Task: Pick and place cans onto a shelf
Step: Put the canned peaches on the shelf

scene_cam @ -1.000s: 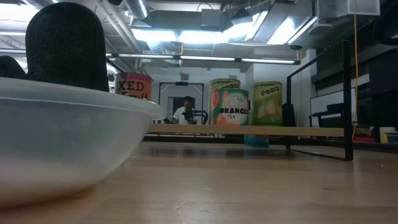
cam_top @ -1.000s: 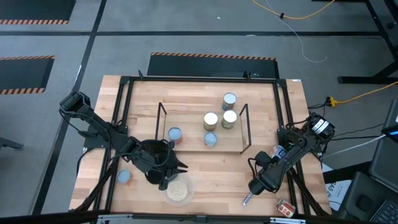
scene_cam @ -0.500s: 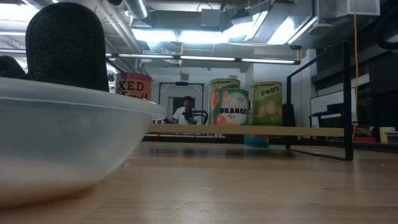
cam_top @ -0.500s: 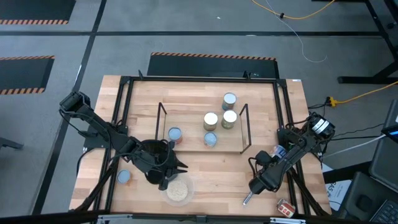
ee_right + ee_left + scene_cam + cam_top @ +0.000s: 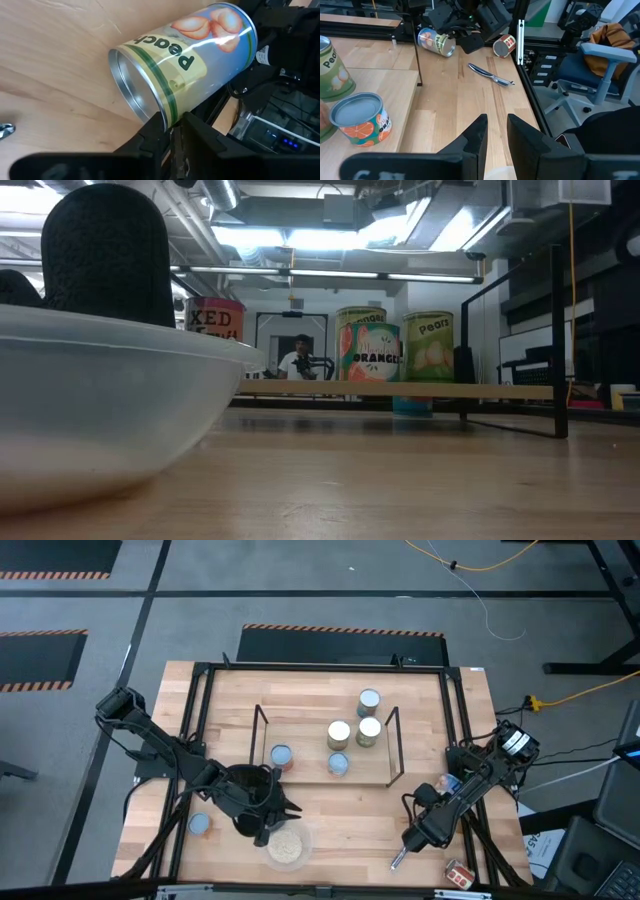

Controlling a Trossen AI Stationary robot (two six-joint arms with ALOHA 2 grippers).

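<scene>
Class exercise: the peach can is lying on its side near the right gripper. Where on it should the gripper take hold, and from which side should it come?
Grip the peach can across its round labelled body, midway between its ends. It lies on its side on the table, so the right gripper would probably best come from above, one finger each side of the curved wall.

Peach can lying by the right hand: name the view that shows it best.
The right wrist view: the peach can fills it, on its side, label readable. The left wrist view shows it small, far off. The high view shows only a sliver beside the arm. The low view misses it.
</scene>
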